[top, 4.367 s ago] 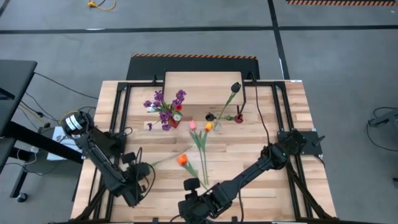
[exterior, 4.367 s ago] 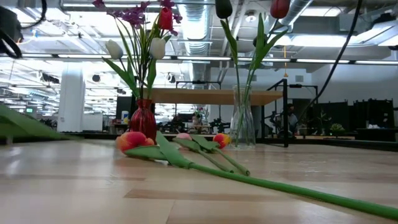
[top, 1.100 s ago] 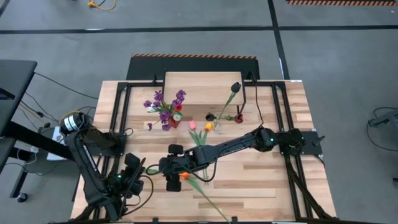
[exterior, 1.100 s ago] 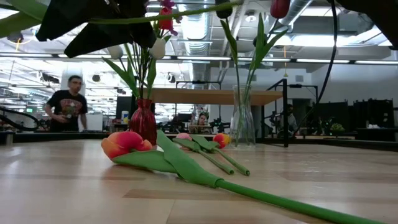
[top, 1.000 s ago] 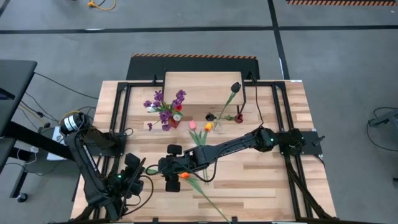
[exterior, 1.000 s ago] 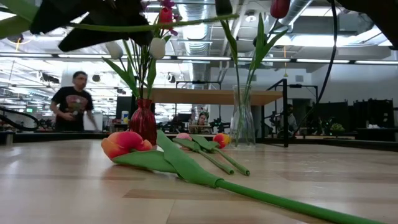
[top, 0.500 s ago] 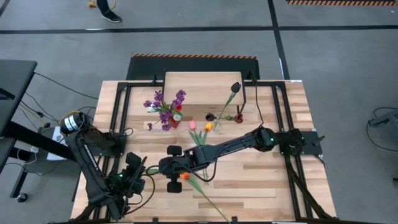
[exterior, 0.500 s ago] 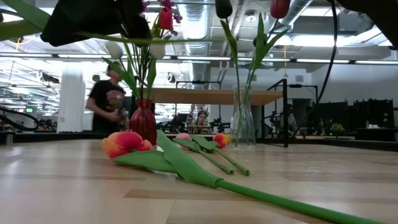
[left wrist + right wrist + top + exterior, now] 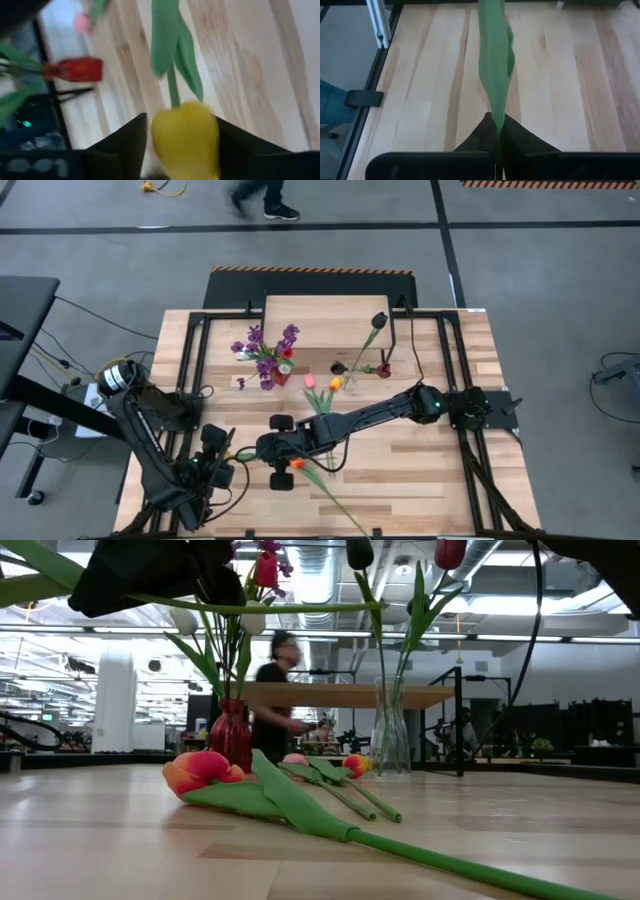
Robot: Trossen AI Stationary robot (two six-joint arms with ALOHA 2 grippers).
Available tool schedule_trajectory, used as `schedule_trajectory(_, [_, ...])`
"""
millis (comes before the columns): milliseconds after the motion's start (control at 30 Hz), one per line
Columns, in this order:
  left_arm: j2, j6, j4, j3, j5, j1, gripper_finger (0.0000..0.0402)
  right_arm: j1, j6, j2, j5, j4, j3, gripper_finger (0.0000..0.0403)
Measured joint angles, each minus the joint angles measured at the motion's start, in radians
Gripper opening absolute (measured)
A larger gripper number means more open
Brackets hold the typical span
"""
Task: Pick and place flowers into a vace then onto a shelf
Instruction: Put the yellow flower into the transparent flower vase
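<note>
A yellow tulip point(image 9: 185, 137) on a green stem point(image 9: 290, 608) hangs above the near left of the table, between my two grippers. My right gripper point(image 9: 496, 122) point(image 9: 258, 448) is shut on the stem. My left gripper point(image 9: 182, 131) point(image 9: 222, 460) is open, with one finger on each side of the yellow bloom. An orange tulip point(image 9: 296, 464) point(image 9: 200, 770) lies flat on the table. A red vase point(image 9: 231, 735) with purple sprigs and a glass vase point(image 9: 390, 740) with tulips stand before the shelf point(image 9: 330, 320). My right gripper pinches the tulip's green stem and leaf point(image 9: 496, 111) between its two fingers, slanting down from the table's right. The stem runs on ahead of the fingers, clear of the table. My left gripper's fingers point(image 9: 127, 140) flank the yellow bloom; I cannot tell whether they touch it.
Pink and orange tulips point(image 9: 320, 383) lie near the vases. The orange tulip's long stem point(image 9: 440, 860) reaches the table's near edge. A black frame point(image 9: 195, 370) runs along the table's sides. A person point(image 9: 272, 690) walks past behind the table.
The held stem's free end has sunk from slanting upward to about level in the low view. Both arms have moved. A person has walked from left to right behind the table.
</note>
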Motion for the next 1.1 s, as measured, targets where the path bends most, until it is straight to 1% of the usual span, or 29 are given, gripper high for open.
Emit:
schedule_trajectory(67, [0.0, 0.0, -0.002, 0.011, 0.029, 0.002, 0.0198, 0.0, 0.009, 0.0, -0.013, -0.024, 0.0, 0.0001])
schedule_trajectory(133, [0.0, 0.0, -0.006, 0.032, 0.035, -0.001, 0.0209, 0.002, 0.022, 0.0, -0.021, -0.057, 0.0, 0.0001])
schedule_trajectory(200, [0.0, 0.0, -0.015, 0.06, 0.029, -0.012, 0.0216, 0.006, 0.033, 0.0, -0.037, -0.089, 0.0, 0.0001])
schedule_trajectory(300, [-0.001, -0.011, -0.046, 0.119, -0.009, -0.029, 0.0219, 0.019, 0.041, 0.0, -0.069, -0.141, 0.0, 0.0001])
schedule_trajectory(367, [-0.002, -0.044, -0.083, 0.168, -0.054, -0.046, 0.0219, 0.035, 0.042, 0.0, -0.083, -0.173, 0.0, 0.0001])
schedule_trajectory(433, [-0.006, -0.078, -0.084, 0.215, -0.12, -0.065, 0.0219, 0.056, 0.042, 0.0, -0.093, -0.189, 0.0, 0.0001])
schedule_trajectory(600, [-0.039, -0.13, -0.083, 0.323, -0.23, -0.126, 0.0219, 0.133, 0.034, 0.0, -0.141, -0.199, 0.01, 0.0])
schedule_trajectory(667, [-0.053, -0.15, -0.084, 0.356, -0.283, -0.153, 0.0219, 0.168, 0.032, 0.0, -0.141, -0.194, 0.027, 0.0])
schedule_trajectory(767, [-0.077, -0.187, -0.083, 0.4, -0.393, -0.199, 0.0219, 0.217, 0.029, -0.011, -0.13, -0.149, 0.029, 0.0])
schedule_trajectory(867, [-0.093, -0.196, -0.083, 0.428, -0.492, -0.239, 0.0219, 0.263, -0.01, -0.038, -0.049, -0.084, 0.027, 0.0])
schedule_trajectory(933, [-0.103, -0.197, -0.083, 0.433, -0.555, -0.262, 0.0219, 0.296, -0.056, -0.071, 0.061, -0.041, 0.027, 0.0])
schedule_trajectory(1033, [-0.115, -0.202, -0.083, 0.434, -0.653, -0.275, 0.0219, 0.342, -0.15, -0.13, 0.299, 0.028, 0.027, 0.0])
schedule_trajectory(1100, [-0.116, -0.204, -0.083, 0.434, -0.701, -0.276, 0.0219, 0.371, -0.206, -0.171, 0.516, 0.083, 0.027, 0.0])
